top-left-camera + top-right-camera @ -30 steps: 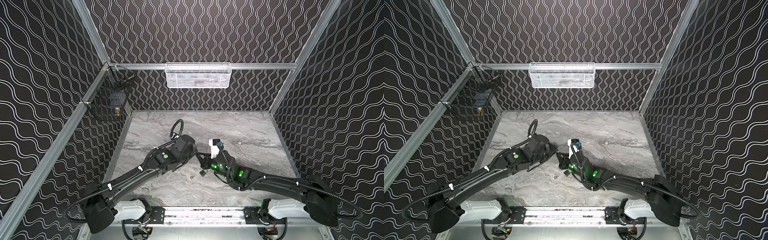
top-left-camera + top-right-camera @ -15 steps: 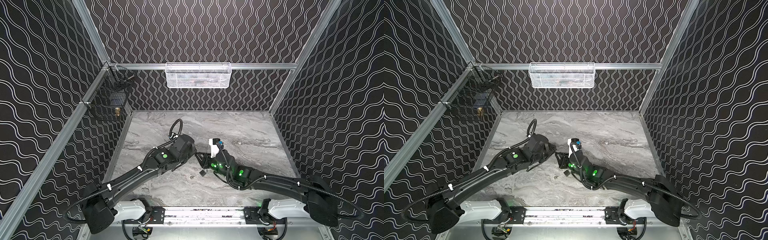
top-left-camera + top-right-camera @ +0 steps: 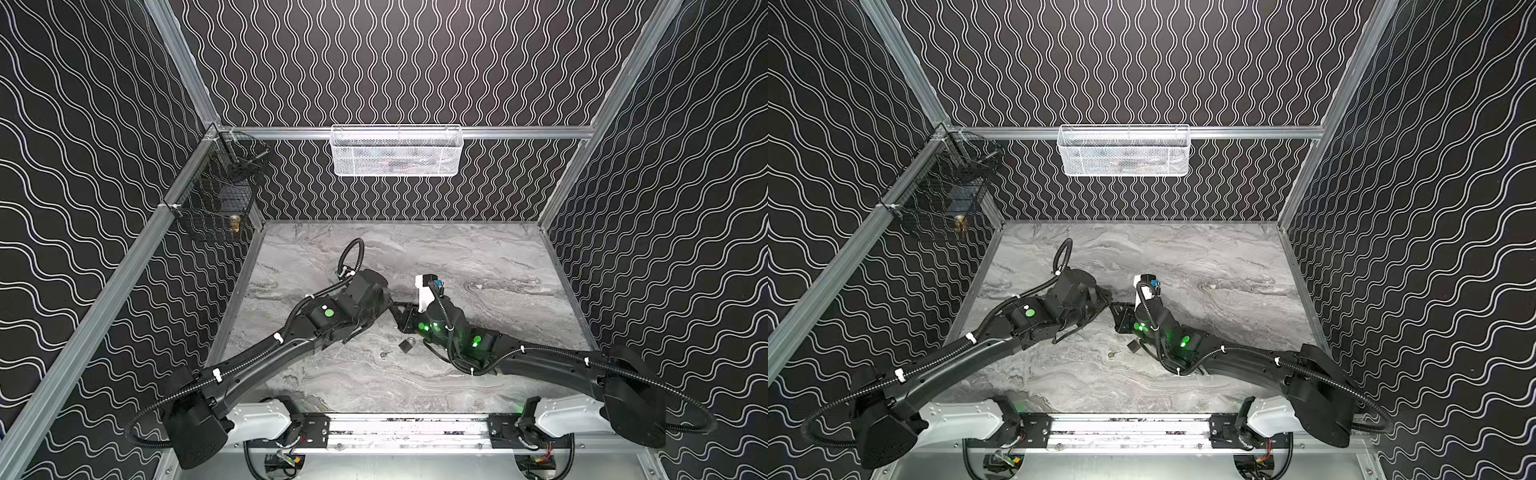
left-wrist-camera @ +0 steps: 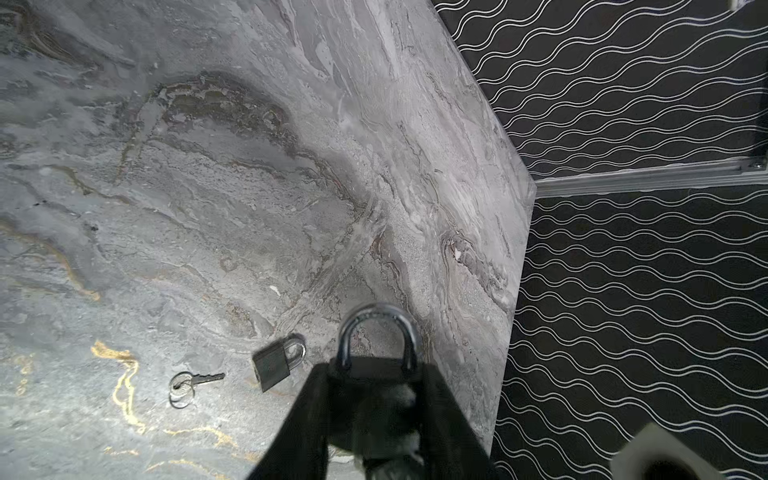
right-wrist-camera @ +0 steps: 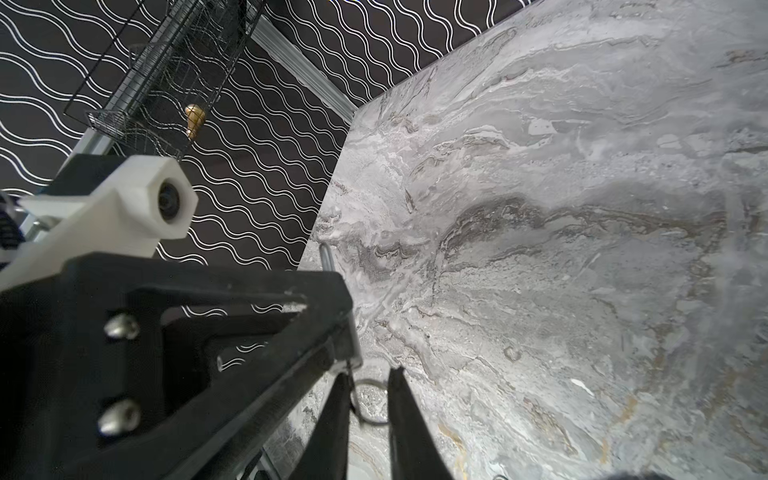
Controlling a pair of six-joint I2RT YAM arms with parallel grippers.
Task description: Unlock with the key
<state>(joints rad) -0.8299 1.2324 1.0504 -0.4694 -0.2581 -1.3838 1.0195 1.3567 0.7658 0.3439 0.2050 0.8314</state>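
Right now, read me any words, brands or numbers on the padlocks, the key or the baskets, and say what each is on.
No text can be read anywhere.
The padlock in the left gripper: dark and blurred, no marking legible.
The small padlock on the table: nothing legible on its face.
The key: too small to read.
The white basket and the black wire basket: no labels visible.

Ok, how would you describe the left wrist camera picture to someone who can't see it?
A black gripper clamps a dark padlock by its body, its steel shackle pointing away from the camera. A second padlock and a key on rings lie on the grey marble table, next to a black wavy-lined wall.
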